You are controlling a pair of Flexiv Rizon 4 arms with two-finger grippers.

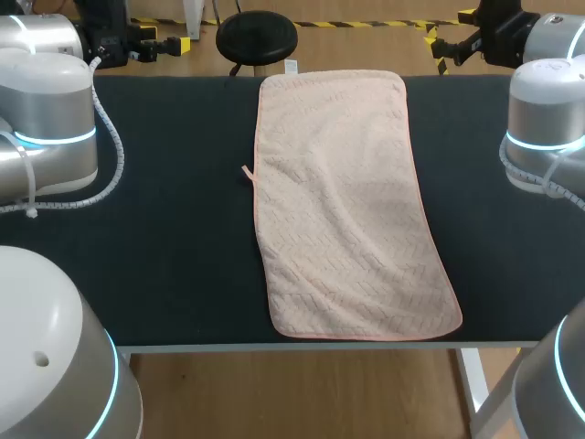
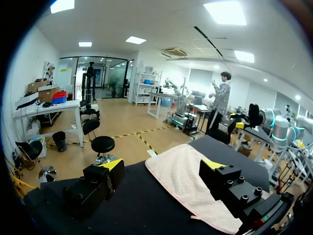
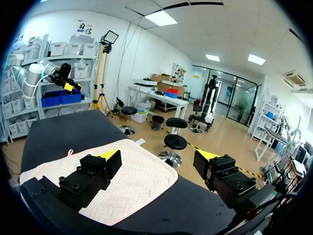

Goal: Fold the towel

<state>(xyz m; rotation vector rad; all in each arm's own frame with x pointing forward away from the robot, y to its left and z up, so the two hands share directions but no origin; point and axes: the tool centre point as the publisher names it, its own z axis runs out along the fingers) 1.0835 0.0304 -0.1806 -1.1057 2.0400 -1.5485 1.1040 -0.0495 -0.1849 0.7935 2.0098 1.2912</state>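
Observation:
A pale pink towel [image 1: 347,201] lies flat and unfolded on the dark table [image 1: 164,256], running from the far edge to the near edge, with a small loop [image 1: 247,172] on its left side. My left gripper [image 1: 169,44] hovers open past the far left of the table, away from the towel. My right gripper [image 1: 439,44] hovers open at the far right, just off the towel's far right corner. In the left wrist view the open gripper [image 2: 161,165] looks over the towel [image 2: 186,183]. In the right wrist view the open gripper [image 3: 159,156] holds nothing above the towel [image 3: 132,188].
Dark table surface stretches on both sides of the towel. Bulky silver arm links stand over the left edge [image 1: 50,119] and the right edge [image 1: 548,119]. More links fill the near corners [image 1: 55,366]. The towel's near end reaches the table's front edge [image 1: 366,343].

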